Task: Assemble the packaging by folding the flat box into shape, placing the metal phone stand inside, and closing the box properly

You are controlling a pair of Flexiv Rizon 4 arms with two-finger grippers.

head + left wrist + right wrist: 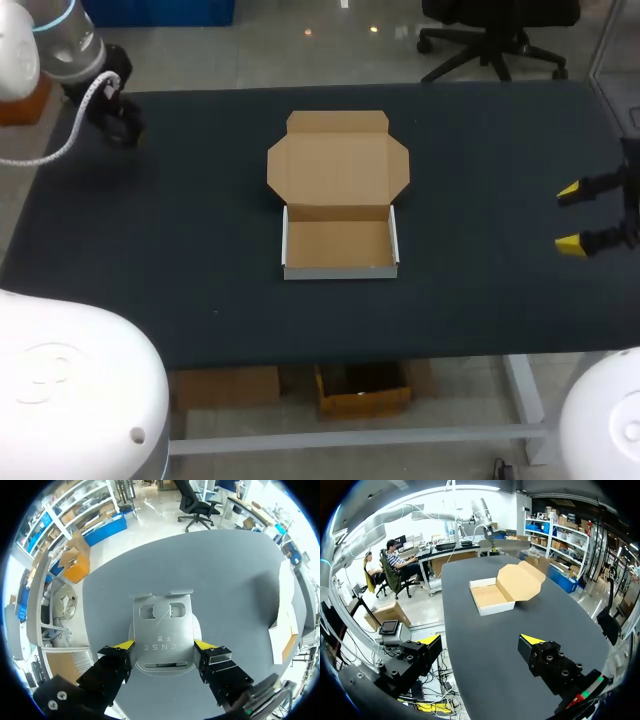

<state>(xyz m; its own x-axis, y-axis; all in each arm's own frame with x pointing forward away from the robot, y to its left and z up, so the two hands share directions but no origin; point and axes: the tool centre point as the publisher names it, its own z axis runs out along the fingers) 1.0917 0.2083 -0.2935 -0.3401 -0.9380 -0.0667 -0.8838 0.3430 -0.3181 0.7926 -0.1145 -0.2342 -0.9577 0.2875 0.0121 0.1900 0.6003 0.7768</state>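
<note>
The cardboard box [340,243] stands folded into a tray at the table's middle, its lid [338,165] lying open and flat behind it. The box is empty. In the left wrist view the grey metal phone stand [162,625] sits between the yellow tips of my left gripper [164,645], which is shut on its two sides above the table's far left corner [118,122]. The box [281,630] shows off to that gripper's side. My right gripper [581,216] is open at the table's right edge with nothing in it. The box [492,596] lies well ahead of my right gripper [482,642].
The dark table top [180,240] carries nothing else. Its front edge [330,360] runs below the box.
</note>
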